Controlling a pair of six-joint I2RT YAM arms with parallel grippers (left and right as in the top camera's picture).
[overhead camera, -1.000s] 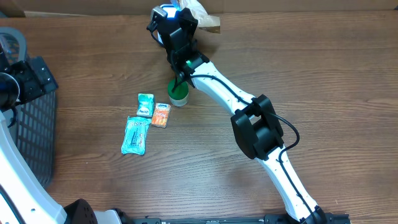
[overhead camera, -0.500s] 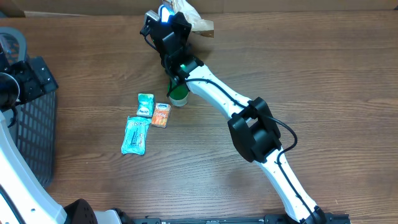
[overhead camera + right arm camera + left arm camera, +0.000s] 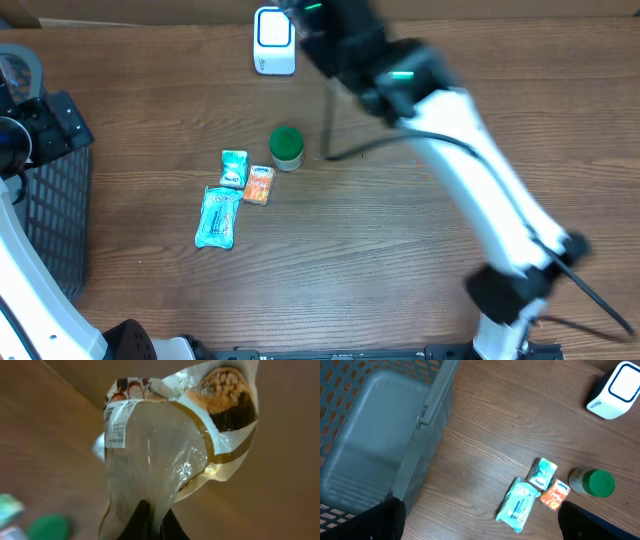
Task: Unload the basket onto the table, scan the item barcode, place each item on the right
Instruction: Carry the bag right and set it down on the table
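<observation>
My right gripper [image 3: 152, 522] is shut on the lower edge of a snack bag [image 3: 165, 445], part clear and part printed in brown and white. The bag hangs in front of the wrist camera, with a white label [image 3: 116, 430] at its upper left. In the overhead view the right arm [image 3: 400, 75] is a blur just right of the white scanner [image 3: 272, 40], which stands uncovered at the table's far edge. My left gripper [image 3: 480, 530] is open and holds nothing, high above the table by the basket, with one finger [image 3: 385, 520] in each lower corner.
A green-lidded jar [image 3: 287, 146], a small teal packet [image 3: 233, 168], an orange packet [image 3: 260, 185] and a teal wipes pack [image 3: 218, 217] lie left of centre. A grey plastic basket [image 3: 50, 230] stands at the left edge, under the left arm.
The right arm has swung fast from over the scanner to the right, taking the bag with it and leaving the scanner in plain sight. The left arm has not moved.
</observation>
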